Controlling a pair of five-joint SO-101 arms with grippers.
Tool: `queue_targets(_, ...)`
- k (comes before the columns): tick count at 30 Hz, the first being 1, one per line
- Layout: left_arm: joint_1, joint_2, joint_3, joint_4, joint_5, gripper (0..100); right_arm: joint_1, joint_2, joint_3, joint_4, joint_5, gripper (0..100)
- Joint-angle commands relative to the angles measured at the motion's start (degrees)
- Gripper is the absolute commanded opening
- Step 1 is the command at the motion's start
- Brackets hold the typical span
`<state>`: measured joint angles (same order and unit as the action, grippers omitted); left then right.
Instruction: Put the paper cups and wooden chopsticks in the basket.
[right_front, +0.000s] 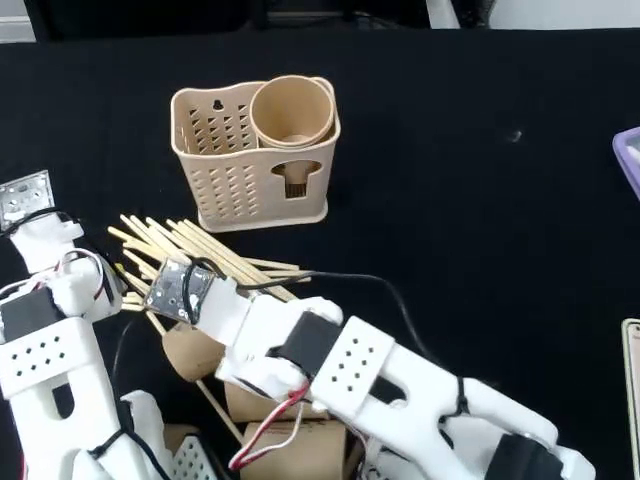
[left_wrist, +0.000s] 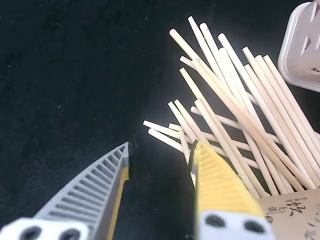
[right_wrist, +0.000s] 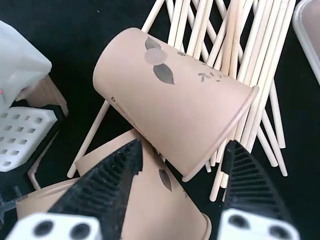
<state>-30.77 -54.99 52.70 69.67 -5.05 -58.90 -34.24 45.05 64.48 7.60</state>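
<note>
At the far left we see the left gripper (left_wrist: 161, 147) hanging over the black table (right_front: 480, 220) with its jaws spread apart and nothing between them. Its yellow finger (left_wrist: 217, 185) overlaps the near ends of the wooden chopsticks (left_wrist: 235, 110), while the grey finger (left_wrist: 100, 185) sits over bare cloth.

The chopsticks lie fanned in a loose pile on the table just in front of the basket. Next we find a paper cup (right_wrist: 170, 100) on its side, resting across the chopsticks. A second paper cup (right_wrist: 160, 200) lies beside and partly under it.

The right gripper (right_wrist: 184, 145) is over these two cups. Its black jaws stand wide, one on each side of the upper cup's rim, and they grip nothing.

Further along, the beige slotted basket (right_front: 240, 185) stands upright with one upright paper cup (right_front: 292, 112) in its right-hand compartment. At the far right edge we make out a purple-rimmed container (right_front: 630, 160), well apart from everything else.
</note>
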Motion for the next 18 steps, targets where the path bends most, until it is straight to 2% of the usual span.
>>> queue_targets(1,-0.7,-1.1,-1.3,-0.9,0.5,21,-0.3,0.7,-0.2,-1.2,0.0,26.5)
queue_targets(8,-0.7,-1.1,-1.3,-0.9,0.5,21,4.0,0.7,0.7,-4.0,-0.1,26.6)
queue_targets(18,-0.7,-1.1,-1.3,-0.9,0.5,21,4.2,0.1,7.1,-6.2,0.0,26.5)
